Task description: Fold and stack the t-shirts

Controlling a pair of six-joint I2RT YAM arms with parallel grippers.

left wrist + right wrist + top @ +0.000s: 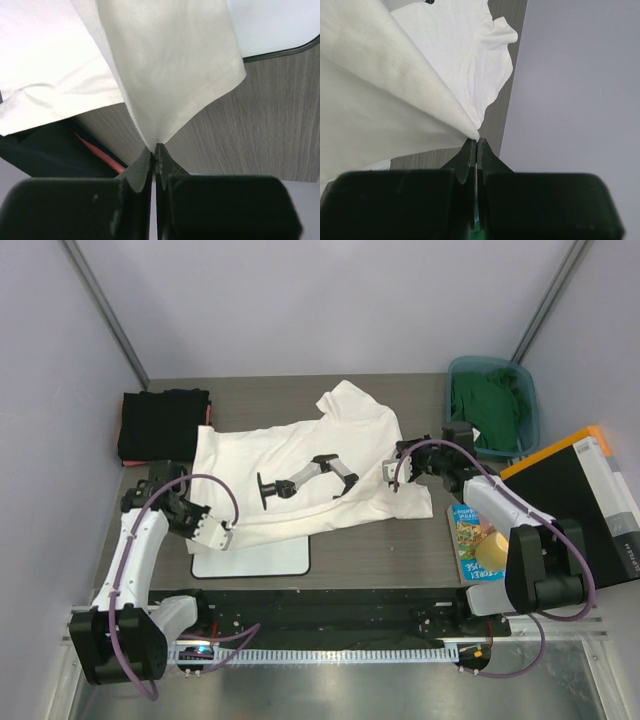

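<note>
The left tool [155, 149] pinches a hem corner of the white t-shirt [170, 65]. The right tool [476, 142] clamps another edge, cloth fanning out ahead.

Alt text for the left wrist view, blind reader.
Left pincer shut on an edge of the white t-shirt, which fans out above its tips. Behind: grey wood-grain table, black-rimmed white board top right, black cloth lower left.
</note>
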